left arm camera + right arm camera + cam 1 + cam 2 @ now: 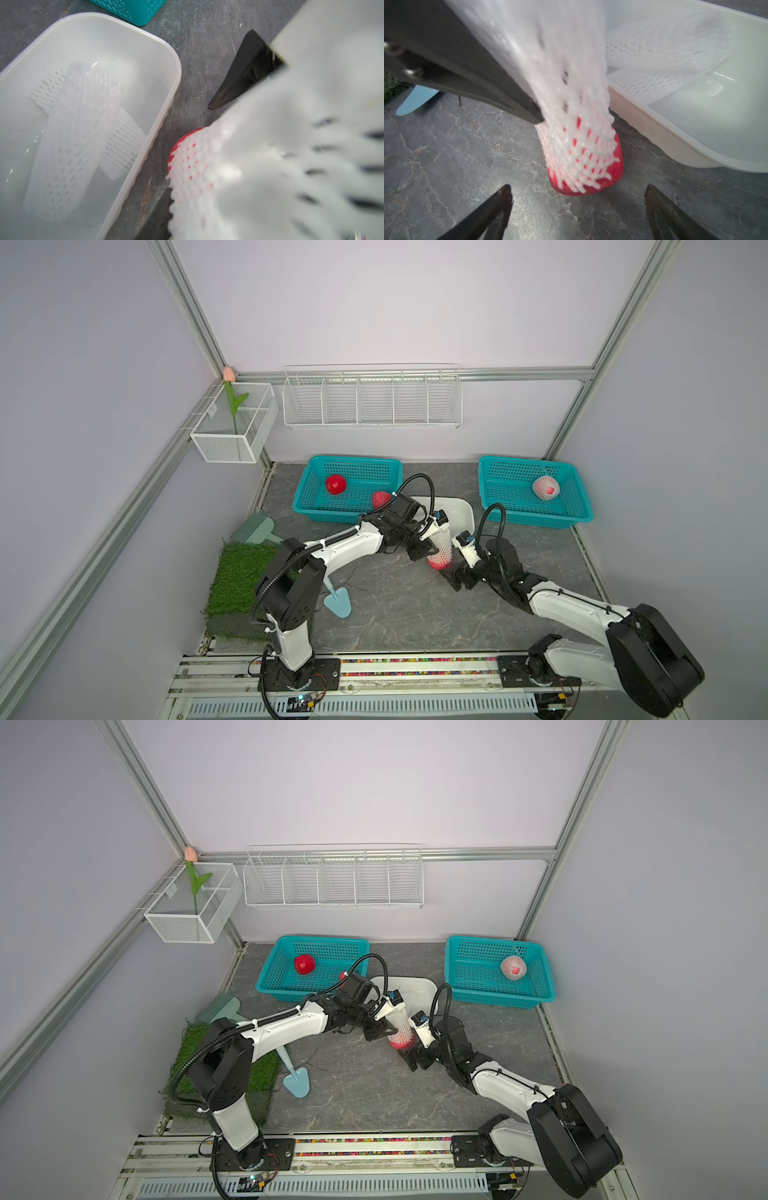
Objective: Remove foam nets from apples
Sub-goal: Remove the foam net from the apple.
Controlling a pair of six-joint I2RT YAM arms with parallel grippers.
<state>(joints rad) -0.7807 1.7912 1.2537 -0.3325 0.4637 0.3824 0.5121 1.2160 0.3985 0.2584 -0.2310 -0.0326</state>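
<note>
Nearest, along the lower edge of the right wrist view: right jaws spread wide, nothing between them, tips just short of the apple [591, 187]. Just beyond, at centre frame: that apple, red underside bare, upper part sleeved in the foam net [571, 133], low over the grey desk [456, 155]; touching it or hanging just clear, impossible to tell. Net stretched into a long taut tube toward the upper left, top end pinched in the left jaws. Judged roughly halfway off. Main risk, with no hold on the fruit: dragging it upward inside the mesh, then dropping it to bruise or roll away across the desk. Second risk, from closing the right jaws too high: trapping mesh against the skin and tearing the soft foam rather than freeing it. Third, from a thin pinch on a stretched sleeve: losing the end and letting it spring back down. Behind, at the right of the frame: white tub [675, 137] holding two shed nets [654, 83], close enough for a knock from either wrist. Farthest, across the middle of a top view: teal basket [305, 506] at left with two bare apples [336, 484], second teal basket [536, 517] at right with one netted apple [545, 487].
</note>
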